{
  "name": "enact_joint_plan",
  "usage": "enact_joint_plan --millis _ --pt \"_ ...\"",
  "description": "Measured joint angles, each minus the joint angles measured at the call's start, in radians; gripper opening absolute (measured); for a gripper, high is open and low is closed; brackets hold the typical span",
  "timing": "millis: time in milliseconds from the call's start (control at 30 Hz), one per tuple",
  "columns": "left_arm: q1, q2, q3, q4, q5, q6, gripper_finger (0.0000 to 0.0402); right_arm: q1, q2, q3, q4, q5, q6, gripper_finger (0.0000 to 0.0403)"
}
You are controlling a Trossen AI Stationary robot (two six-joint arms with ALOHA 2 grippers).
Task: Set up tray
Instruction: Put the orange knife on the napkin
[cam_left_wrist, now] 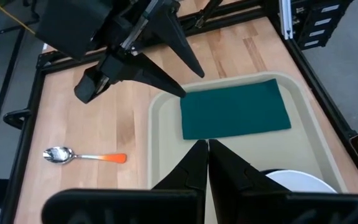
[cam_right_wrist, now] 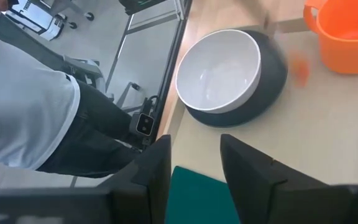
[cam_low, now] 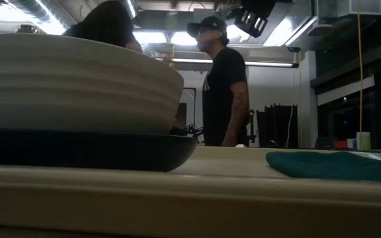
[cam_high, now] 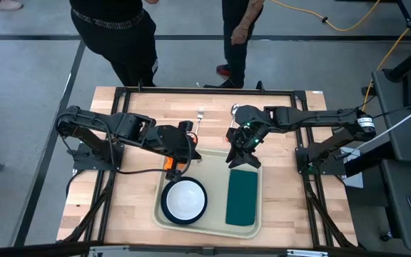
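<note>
Cream tray [cam_high: 207,223] lies at your table's near middle, holding a bowl [cam_high: 185,198] and napkin [cam_high: 242,196]; left gripper [cam_high: 185,163] pressed together, right gripper [cam_high: 242,158] spread over its far edge.

At the bottom centre of the frame, the left gripper [cam_left_wrist: 207,163] has its two dark fingers pressed together, tips over the floor of the large cream plastic tray [cam_left_wrist: 165,134]. A dark green rectangular napkin [cam_left_wrist: 235,109] lies flat inside the tray, right of centre. A white round bowl [cam_left_wrist: 294,181] peeks in at the lower right. At the upper left, the right gripper [cam_left_wrist: 185,78] points down with fingers spread, near the napkin's corner. On the light wooden table [cam_left_wrist: 98,112], lower left, lies a metal spoon with an orange handle [cam_left_wrist: 84,155].
</note>
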Motion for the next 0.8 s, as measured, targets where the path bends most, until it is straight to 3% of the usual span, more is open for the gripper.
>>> enact_joint_plan --millis 200,500,800 --pt "0.0 0.0 0.0 0.001 -0.023 0.001 0.0002 0.001 0.0 -0.001 0.0 0.03 0.002 0.0145" --pt "0.008 -0.001 0.0 0.014 -0.038 -0.005 0.0002 0.03 0.0 -0.001 -0.044 0.242 0.085 0.0145" --pt "0.021 0.005 0.0 0.087 0.034 -0.003 0.0001 0.074 0.0 -0.001 -0.142 0.407 0.089 0.0145"
